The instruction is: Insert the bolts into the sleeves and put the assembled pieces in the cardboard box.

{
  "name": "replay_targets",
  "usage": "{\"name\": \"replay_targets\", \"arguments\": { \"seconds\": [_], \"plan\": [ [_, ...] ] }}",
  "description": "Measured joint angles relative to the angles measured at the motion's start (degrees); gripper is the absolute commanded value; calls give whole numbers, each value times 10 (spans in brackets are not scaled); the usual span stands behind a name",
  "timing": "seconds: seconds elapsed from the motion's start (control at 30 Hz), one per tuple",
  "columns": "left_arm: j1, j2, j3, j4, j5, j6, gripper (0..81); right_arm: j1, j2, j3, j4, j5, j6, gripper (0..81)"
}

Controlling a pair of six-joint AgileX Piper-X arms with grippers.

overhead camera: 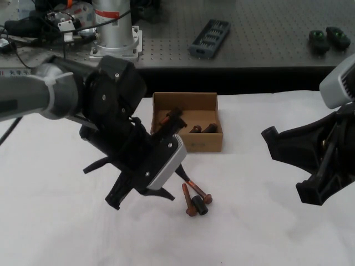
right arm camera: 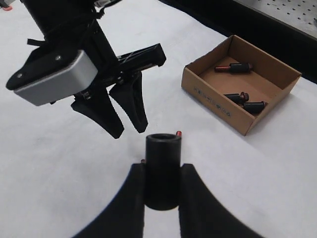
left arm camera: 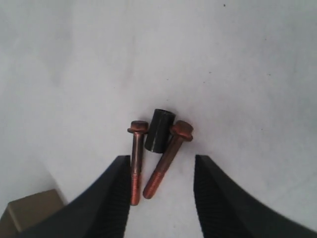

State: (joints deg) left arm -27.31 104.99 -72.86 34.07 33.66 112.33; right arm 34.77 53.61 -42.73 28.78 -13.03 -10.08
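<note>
Two copper bolts (left arm camera: 137,158) (left arm camera: 168,161) and a black sleeve (left arm camera: 159,131) lie together on the white cloth, seen in the high view as a bolt pair (overhead camera: 191,195) with the sleeve (overhead camera: 200,206). My left gripper (left arm camera: 161,198) hangs open just above them, one finger on each side of the bolt shanks. It also shows in the high view (overhead camera: 141,198) and the right wrist view (right arm camera: 128,126). My right gripper (right arm camera: 162,171) is shut on a second black sleeve (right arm camera: 162,148), held upright with its bore showing. The right arm (overhead camera: 316,155) hovers at the right.
The cardboard box (overhead camera: 202,143) stands behind the loose parts, its wall (right arm camera: 213,101) facing the grippers, and holds three assembled pieces (right arm camera: 235,96). White cloth (overhead camera: 260,233) covers the bench. A metal post (overhead camera: 113,27) and a black rack (overhead camera: 209,36) sit on the far table.
</note>
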Motion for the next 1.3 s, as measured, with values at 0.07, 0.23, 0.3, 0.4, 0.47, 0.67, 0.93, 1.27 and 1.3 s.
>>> {"name": "replay_targets", "arguments": {
  "seconds": [0.07, 0.23, 0.3, 0.4, 0.47, 0.67, 0.93, 1.27, 1.3],
  "plan": [
    [-1, 13, 0, -9, 0, 10, 306, 0, 0, 0, 0, 0, 0, 19],
    [-1, 42, 0, -34, -1, 19, 306, 0, 0, 0, 0, 0, 1, 19],
    [-1, 48, 0, -74, -6, 21, 306, 0, 0, 0, 0, 0, 1, 19],
    [-1, 51, 0, -87, -9, 21, 305, 0, 0, 0, 0, 0, 1, 19],
    [-1, 50, 0, -87, -9, 21, 294, 0, 0, 0, 0, 0, 1, 19],
    [-1, 59, -1, -89, -9, 21, 271, 0, 0, 0, 0, 0, 1, 19],
    [-3, 65, -1, -89, -9, 21, 271, 0, 0, 0, 0, 0, 1, 19],
    [-8, 106, -41, -89, -9, 21, 271, 0, 0, 0, 0, 0, 1, 19],
    [-9, 110, -45, -89, -9, 21, 271, 0, 0, 0, 0, 0, 1, 19]
  ]
}}
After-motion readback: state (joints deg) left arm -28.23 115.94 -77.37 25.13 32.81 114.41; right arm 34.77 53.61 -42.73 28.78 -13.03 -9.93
